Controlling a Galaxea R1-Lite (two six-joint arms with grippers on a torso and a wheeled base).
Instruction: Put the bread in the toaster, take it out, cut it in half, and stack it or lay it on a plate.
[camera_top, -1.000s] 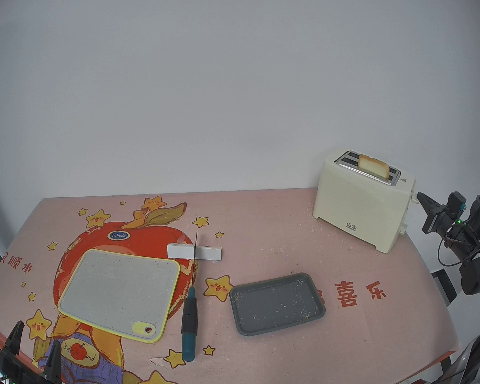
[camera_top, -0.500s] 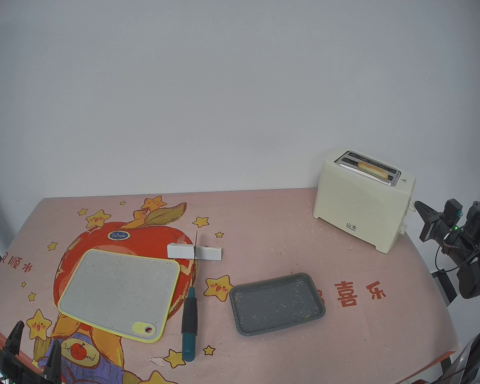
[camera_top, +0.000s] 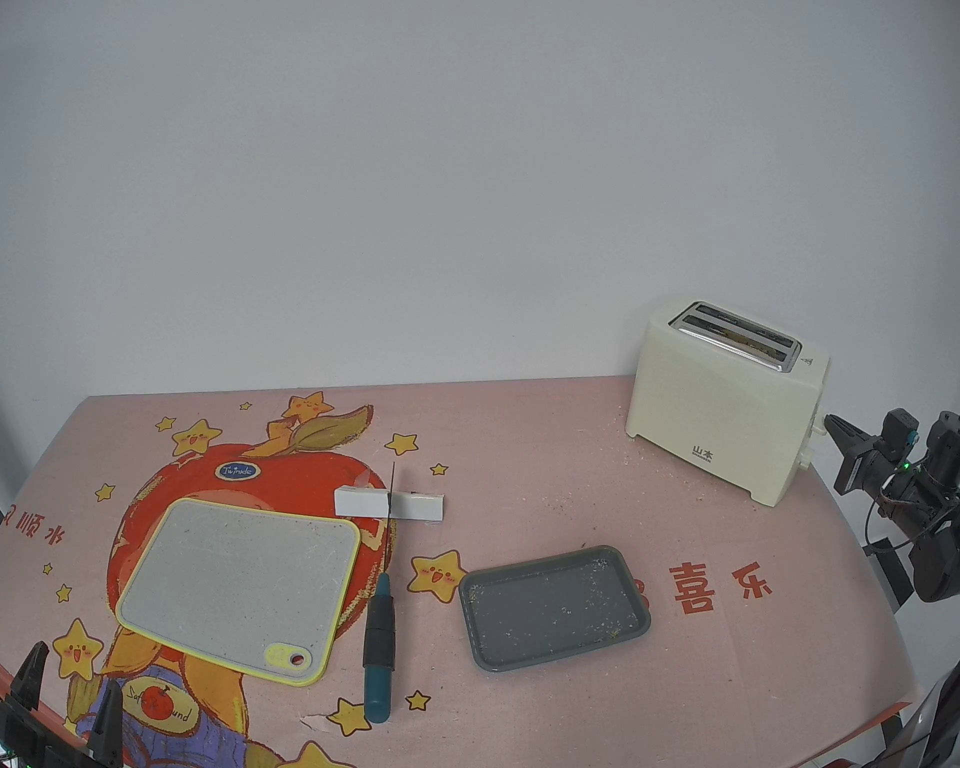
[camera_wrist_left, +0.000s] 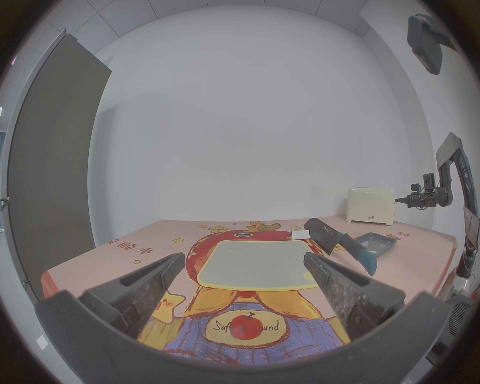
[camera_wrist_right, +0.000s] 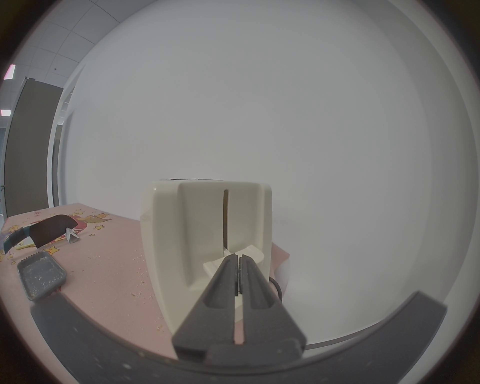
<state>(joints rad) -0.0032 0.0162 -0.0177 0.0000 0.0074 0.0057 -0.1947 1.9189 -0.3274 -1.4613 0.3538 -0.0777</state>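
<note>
One toaster (camera_top: 722, 410) stands at the table's far right corner, with two slots on top. The one slice of bread (camera_top: 745, 341) sits sunk in the nearer slot, showing as a thin tan strip. The right gripper (camera_wrist_right: 238, 258) is at the toaster's end wall, its two fingers pressed together with nothing between them and their tip on the single lever (camera_wrist_right: 251, 251), low in its track.

One grey plate (camera_top: 553, 607) lies left of the toaster and nearer the robot. Farther from the toaster on that side lies one teal-handled knife (camera_top: 379, 645), its blade held in one small white block (camera_top: 389, 503). One cutting board (camera_top: 240, 585) lies beyond the knife. The left gripper (camera_wrist_left: 242, 256) hovers farthest from the toaster, over the table's near left corner, fingers spread wide and empty.
</note>
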